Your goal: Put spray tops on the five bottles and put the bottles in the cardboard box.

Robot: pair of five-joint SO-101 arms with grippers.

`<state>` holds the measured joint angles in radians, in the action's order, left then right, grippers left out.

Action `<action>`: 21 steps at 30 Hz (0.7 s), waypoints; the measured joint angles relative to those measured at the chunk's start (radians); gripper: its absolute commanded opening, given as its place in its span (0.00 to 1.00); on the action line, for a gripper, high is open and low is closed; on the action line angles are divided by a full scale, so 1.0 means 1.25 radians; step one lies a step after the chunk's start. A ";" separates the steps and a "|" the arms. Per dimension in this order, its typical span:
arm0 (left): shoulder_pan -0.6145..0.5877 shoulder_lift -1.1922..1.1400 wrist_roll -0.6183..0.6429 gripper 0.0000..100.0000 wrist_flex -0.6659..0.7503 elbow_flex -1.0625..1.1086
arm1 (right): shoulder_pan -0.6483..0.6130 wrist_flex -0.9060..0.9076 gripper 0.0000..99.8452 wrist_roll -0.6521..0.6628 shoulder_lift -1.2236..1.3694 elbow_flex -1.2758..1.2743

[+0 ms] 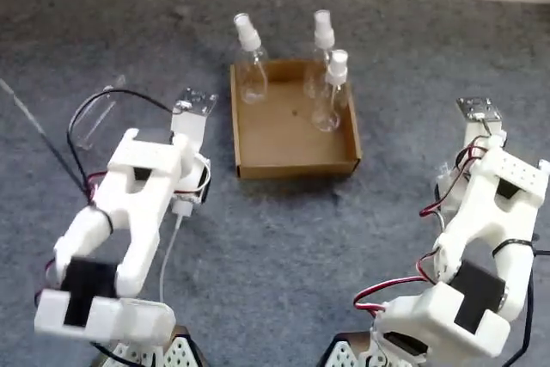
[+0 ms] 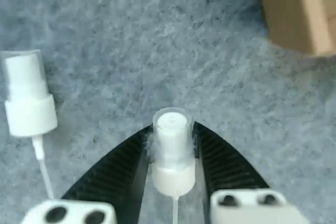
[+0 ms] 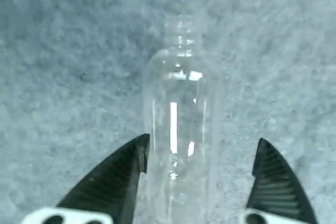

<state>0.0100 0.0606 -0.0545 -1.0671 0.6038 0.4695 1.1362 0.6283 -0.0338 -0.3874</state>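
Right wrist view: the uncapped bottle [image 3: 181, 119] should be clamped squarely at its body, threaded neck left free for capping. Right end effector [image 3: 202, 141] gapes wide astride it, no contact evident. Left end effector [image 2: 172, 129] is closed on a spray top [image 2: 170, 169]; another top [image 2: 29, 103] lies beside. Toward the far edge of the desk [image 1: 275, 255], the cardboard box [image 1: 296, 165] holds three capped bottles [image 1: 251, 75].

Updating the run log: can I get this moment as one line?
cardboard box: three capped bottles | left end effector: shut on spray top | right end effector: open around uncapped bottle
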 measured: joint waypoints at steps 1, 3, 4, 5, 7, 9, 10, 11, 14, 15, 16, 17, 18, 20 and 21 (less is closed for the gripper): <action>0.000 -0.029 0.000 0.12 0.001 -0.017 | 0.000 0.000 0.26 0.000 0.000 0.000; 0.000 -0.081 0.000 0.16 0.002 -0.038 | 0.000 0.000 0.26 0.000 0.000 0.000; 0.000 -0.097 0.000 0.16 0.002 -0.044 | 0.000 0.000 0.26 0.000 0.000 0.000; 0.000 -0.108 0.000 0.16 0.005 -0.048 | 0.000 0.000 0.26 0.000 0.000 0.000; -0.001 -0.110 0.000 0.15 0.005 -0.052 | 0.000 0.000 0.26 0.000 0.000 0.000; -0.004 -0.115 0.000 0.13 0.005 -0.052 | 0.000 0.000 0.26 0.000 0.000 0.000; -0.004 -0.117 0.001 0.11 0.005 -0.052 | -0.001 0.000 0.26 0.000 0.000 0.000; -0.004 -0.117 0.001 0.09 0.006 -0.052 | -0.004 0.000 0.26 0.000 0.000 0.000; -0.002 -0.117 0.002 0.05 0.006 -0.052 | -0.018 0.000 0.26 0.000 0.000 0.000; -0.002 -0.118 0.002 0.05 0.006 -0.052 | -0.020 0.000 0.26 0.000 0.000 0.000; -0.001 -0.118 0.002 0.05 0.006 -0.052 | -0.023 0.000 0.26 0.000 0.000 0.000; 0.001 -0.118 0.001 0.05 0.006 -0.052 | -0.026 0.000 0.26 0.000 0.000 0.000; 0.001 -0.118 0.001 0.05 0.006 -0.054 | -0.029 0.000 0.26 0.000 0.000 0.000; 0.001 -0.118 0.001 0.05 0.005 -0.063 | -0.037 0.000 0.26 0.000 0.000 0.000; -0.002 -0.118 0.001 0.05 0.005 -0.066 | -0.042 0.000 0.26 0.000 0.000 0.000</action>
<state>0.0069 -0.0867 -0.0529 -1.0610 0.5209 0.4173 1.1362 0.6283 -0.0338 -0.3874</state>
